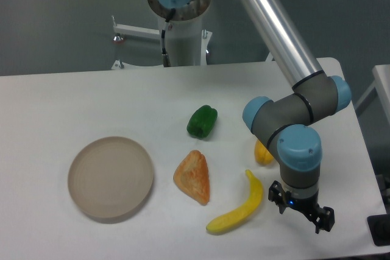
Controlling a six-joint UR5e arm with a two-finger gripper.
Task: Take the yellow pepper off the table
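Near table (73,89) front edge: end effector (303,209) | yellow pepper (262,153) behind arm

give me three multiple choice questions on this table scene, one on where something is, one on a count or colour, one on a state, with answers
1. Where does the yellow pepper lie?
A. on the round plate
B. on the table, partly hidden behind the arm's wrist
C. left of the green pepper

2. How many yellow things lie on the table?
A. one
B. two
C. four

3. What is the state of the gripper?
A. it holds the banana
B. it holds the yellow pepper
C. it holds nothing and stands right of the banana

Answers:
1 B: only part of the pepper shows beside the grey wrist, right of the orange wedge.
2 B: the yellow pepper and the banana.
3 C: nothing shows between the fingers, and both the banana and the pepper lie apart from them; the plate is bare and the green pepper untouched.
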